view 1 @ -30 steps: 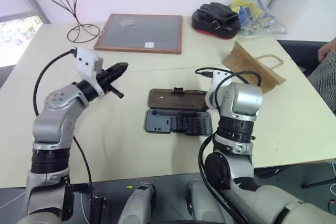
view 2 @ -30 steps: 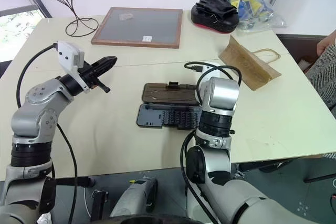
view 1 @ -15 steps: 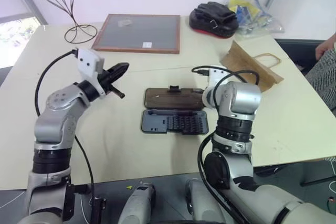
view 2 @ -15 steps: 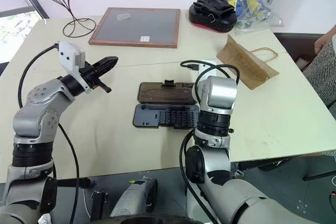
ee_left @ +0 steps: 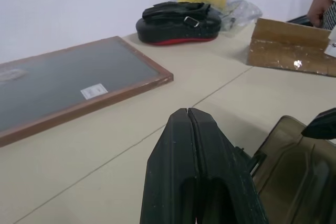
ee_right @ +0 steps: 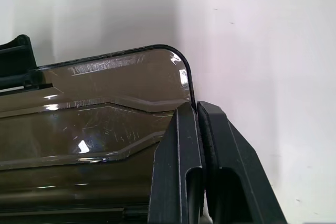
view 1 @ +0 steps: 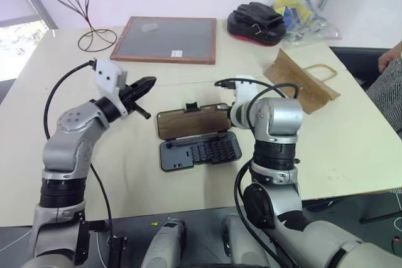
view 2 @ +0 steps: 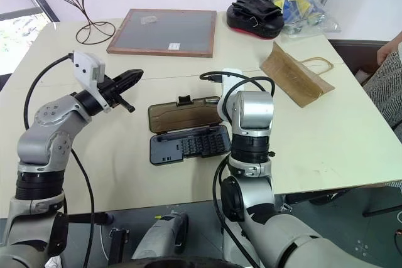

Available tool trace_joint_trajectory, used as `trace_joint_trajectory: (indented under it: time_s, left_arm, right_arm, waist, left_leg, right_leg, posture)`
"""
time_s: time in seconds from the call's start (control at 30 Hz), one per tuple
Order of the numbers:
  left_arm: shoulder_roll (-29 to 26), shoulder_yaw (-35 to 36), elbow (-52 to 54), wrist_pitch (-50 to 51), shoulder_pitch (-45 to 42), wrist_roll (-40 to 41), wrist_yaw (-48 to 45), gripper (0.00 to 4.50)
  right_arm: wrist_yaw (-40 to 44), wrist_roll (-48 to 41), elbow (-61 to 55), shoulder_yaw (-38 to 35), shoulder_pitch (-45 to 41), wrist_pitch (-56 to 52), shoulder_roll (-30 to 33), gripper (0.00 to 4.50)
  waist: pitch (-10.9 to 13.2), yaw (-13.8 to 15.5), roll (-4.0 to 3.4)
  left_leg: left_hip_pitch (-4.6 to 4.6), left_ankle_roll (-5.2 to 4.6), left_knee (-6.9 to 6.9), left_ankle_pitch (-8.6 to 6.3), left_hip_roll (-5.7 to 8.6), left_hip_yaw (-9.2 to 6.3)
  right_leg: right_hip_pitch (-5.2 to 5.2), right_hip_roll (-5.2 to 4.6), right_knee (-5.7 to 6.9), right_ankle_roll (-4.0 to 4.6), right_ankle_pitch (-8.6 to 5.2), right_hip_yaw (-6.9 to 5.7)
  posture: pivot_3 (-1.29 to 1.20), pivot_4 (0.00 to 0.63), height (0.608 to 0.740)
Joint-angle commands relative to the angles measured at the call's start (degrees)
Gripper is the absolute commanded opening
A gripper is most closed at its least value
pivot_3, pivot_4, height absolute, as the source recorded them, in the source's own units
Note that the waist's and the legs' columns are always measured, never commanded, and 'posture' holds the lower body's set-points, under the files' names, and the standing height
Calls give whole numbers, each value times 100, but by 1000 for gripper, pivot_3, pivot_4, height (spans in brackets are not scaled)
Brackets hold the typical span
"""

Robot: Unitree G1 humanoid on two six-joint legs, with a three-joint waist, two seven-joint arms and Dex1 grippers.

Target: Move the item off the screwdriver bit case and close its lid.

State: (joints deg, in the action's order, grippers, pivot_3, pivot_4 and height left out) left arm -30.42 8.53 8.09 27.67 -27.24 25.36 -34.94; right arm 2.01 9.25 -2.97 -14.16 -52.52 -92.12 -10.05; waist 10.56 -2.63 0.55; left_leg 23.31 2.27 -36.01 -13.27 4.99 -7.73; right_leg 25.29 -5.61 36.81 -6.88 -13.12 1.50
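Table point(view 1: 352, 149): cream, against a white wall.
Lid point(view 1: 188, 120): lying open, its right corner at the clenched right claw point(ee_right: 197, 109).
Left claw point(view 1: 148, 82): clenched, empty, raised far-left of the case point(view 1: 200, 152).

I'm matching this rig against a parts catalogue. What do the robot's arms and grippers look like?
Both arms are built of rounded silver-grey segments joined by black ribbed rings. The left arm has a white box-shaped camera module at the wrist; a thin black cable loops from it. The right arm has looping black cables too. The left gripper and right gripper have matte black, tapered jaws.
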Motion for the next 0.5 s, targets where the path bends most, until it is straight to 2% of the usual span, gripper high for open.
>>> trace_joint_trajectory:
  time_s: [0.03, 0.23, 0.33, 0.5]
  left_arm:
    - [-52, 39, 215, -94, -37, -26, -4, 0]
    - [-30, 19, 182, -120, -58, -47, 3, 0]
    - [-20, 10, 169, -135, -73, -56, 1, 0]
    - [-25, 9, 196, -118, -67, -44, -25, 0]
  right_arm:
    - [44, -91, -154, 60, 139, -38, -812, 31]
    - [-36, 64, -85, -83, 128, -38, -854, 31]
    - [-88, 224, -64, -199, 115, -38, -890, 877]
    - [-61, 419, -50, -354, -13, -38, -905, 3454]
  waist:
    - [0, 0, 0]
    - [0, 4, 0]
    - [0, 7, 0]
    - [0, 4, 0]
  left_leg:
    - [0, 0, 0, 0, 0, 0]
    - [0, 0, 0, 0, 0, 0]
    - [0, 0, 0, 0, 0, 0]
    - [1, 0, 0, 0, 0, 0]
  right_leg:
    - [0, 0, 0, 0, 0, 0]
    - [0, 0, 0, 0, 0, 0]
    - [0, 0, 0, 0, 0, 0]
    - [0, 0, 0, 0, 0, 0]
  posture:
    - [0, 150, 734]
    - [0, 150, 734]
    - [0, 150, 734]
    - [0, 150, 734]
